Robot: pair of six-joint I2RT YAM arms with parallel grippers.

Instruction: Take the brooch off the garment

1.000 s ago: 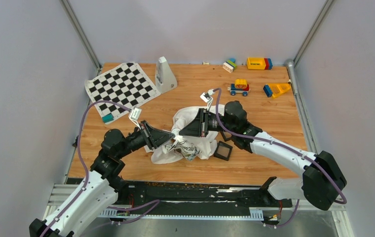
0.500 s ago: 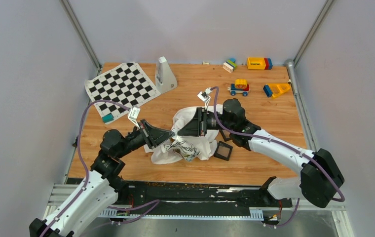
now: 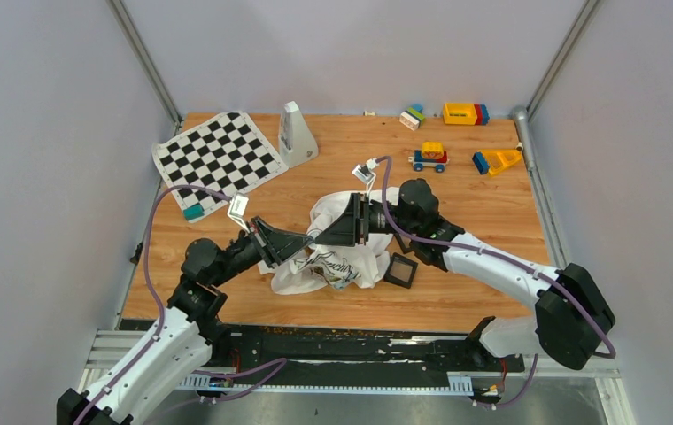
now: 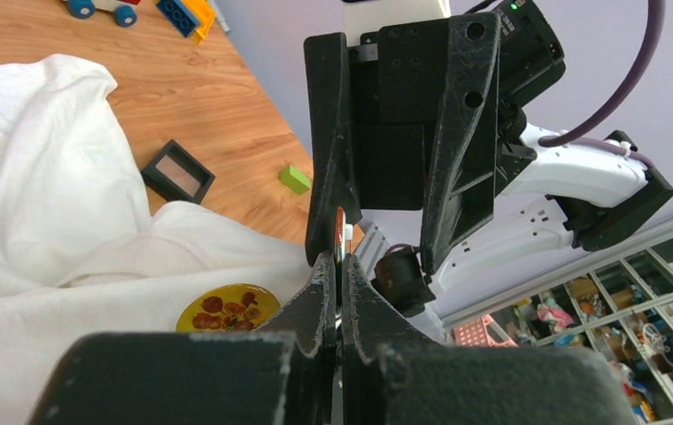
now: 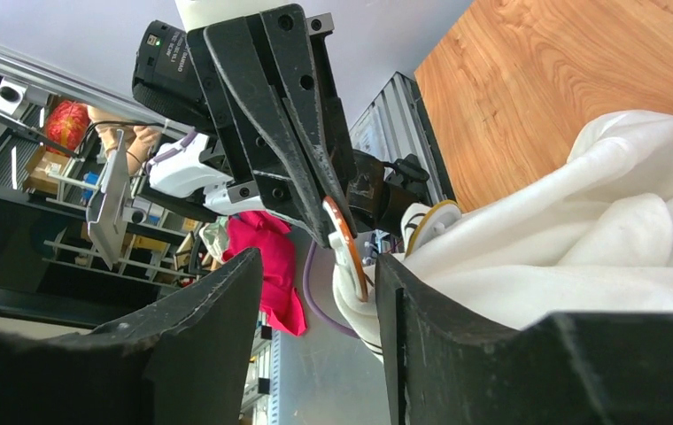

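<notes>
Shut tight, my left pincer (image 4: 337,262) is gripping the brooch (image 5: 347,246) between its tips. The brooch is showing edge-on as a thin disc with a coppery rim. A second ago those jaws were standing partly apart. They have been closing while my right pincer (image 5: 315,266), which was shut, has been letting go. Its jaws are now standing apart, one on each side of the disc. From its own wrist view I am seeing clear air between the left jaw and the disc, so it is holding nothing. I am reading this as a handover, with the brooch passing from my right side to my left.

The brooch is hanging just above the crumpled garment (image 3: 344,258) near the middle of the table (image 3: 492,204), where the two pincers are meeting. White cloth is bunching right under the disc in the right wrist view. I am not managing to tell whether the pin is free of it or is catching a fold.

A second round badge (image 4: 227,307), yellow with brown flowers, is lying flat on the cloth close below. I am taking the gripped disc as the task's brooch, since both pincers are working on it. If the pin is out, I am judging the removal nearly done, with only the carrying clear remaining.
</notes>
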